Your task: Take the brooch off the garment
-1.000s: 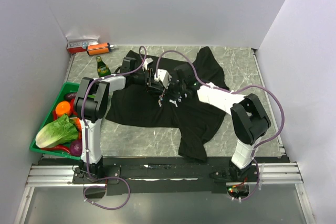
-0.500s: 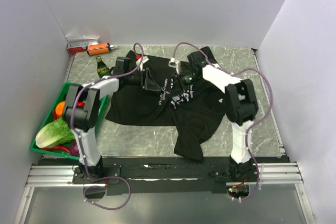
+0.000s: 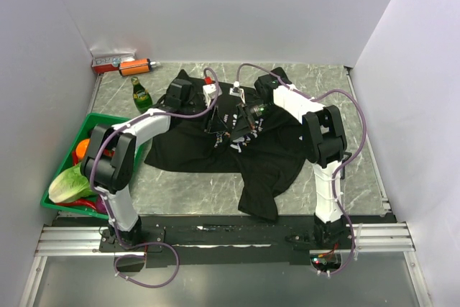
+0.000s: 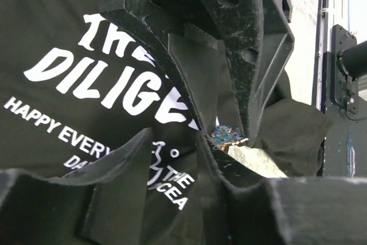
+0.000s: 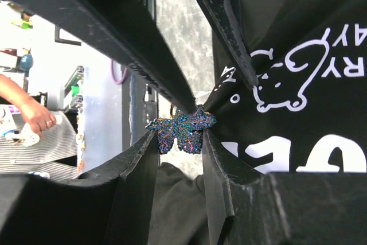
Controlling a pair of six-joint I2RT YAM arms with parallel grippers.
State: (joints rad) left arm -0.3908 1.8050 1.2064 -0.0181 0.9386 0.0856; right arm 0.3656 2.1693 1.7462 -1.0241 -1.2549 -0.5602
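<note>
The garment [image 3: 190, 154], a black T-shirt with white lettering, lies spread across the table. The brooch [image 5: 180, 130] is a glittering blue-green bow, held in the air above the shirt. My right gripper [image 5: 179, 137] is shut on it, one finger on each side. In the left wrist view the brooch [image 4: 225, 134] shows just past my right finger. My left gripper [image 4: 175, 137] faces the right one, its jaws apart with printed shirt cloth [image 4: 166, 176] below them. In the top view both grippers, the left [image 3: 215, 121] and the right [image 3: 241, 120], meet over the shirt's chest.
A green basket [image 3: 99, 116] of vegetables stands at the left edge. Further back on the left are a green bottle [image 3: 141, 92], an orange object [image 3: 134, 67] and a red-and-white box [image 3: 111, 60]. White walls close in the table on three sides.
The right arm has folded back toward the far side and reaches the chest from behind. The left arm has turned its gripper. The shirt's chest lies mostly flat beneath the grippers.
</note>
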